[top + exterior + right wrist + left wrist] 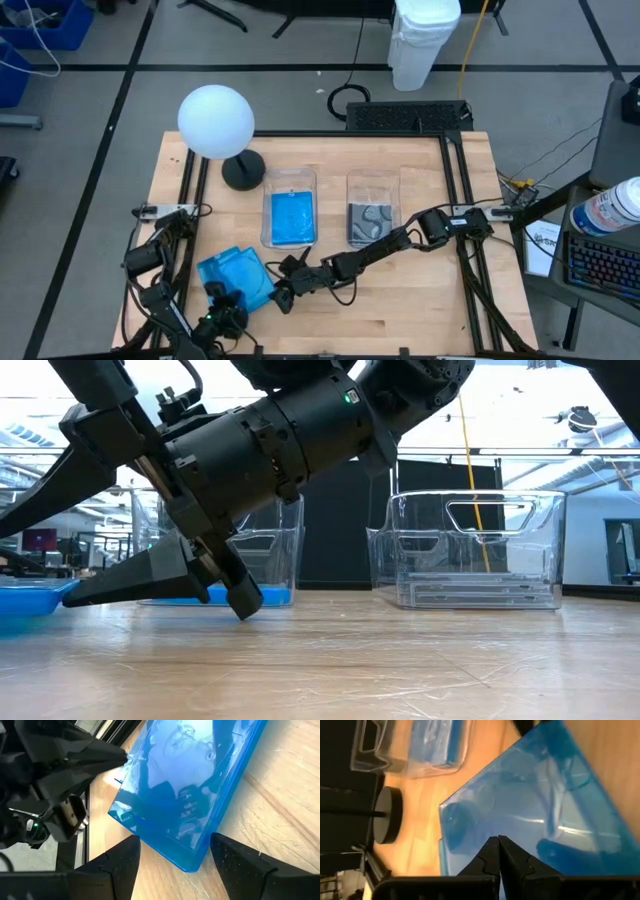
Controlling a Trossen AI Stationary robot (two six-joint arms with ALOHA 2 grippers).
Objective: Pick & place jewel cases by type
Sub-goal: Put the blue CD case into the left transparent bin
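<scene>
A bright blue jewel case (235, 277) (190, 785) lies near the table's near-left corner. My left gripper (222, 302) (498, 840) is shut, its tips over the case's near part. My right gripper (281, 293) (175, 842) reaches in from the right, low and open. Its fingers stand on either side of the case's right corner (192, 865) without visibly touching it. Farther back stand two clear bins, the left bin (290, 174) with blue cases and the right bin (373, 178) with grey patterned ones. My left gripper has its shut fingertips (122, 756) at the blue case's top face (520, 820), close to its near edge. It comes slanting down from the table's near side. Whether the tips touch the case or hover just above it, I cannot tell.
A lamp with a white globe (215, 120) and a round black base (243, 170) stands left of the bins. Black frame rails (185, 190) run along the table's left and right sides. Bare wood (400, 300) lies right of the case, under the right arm.
</scene>
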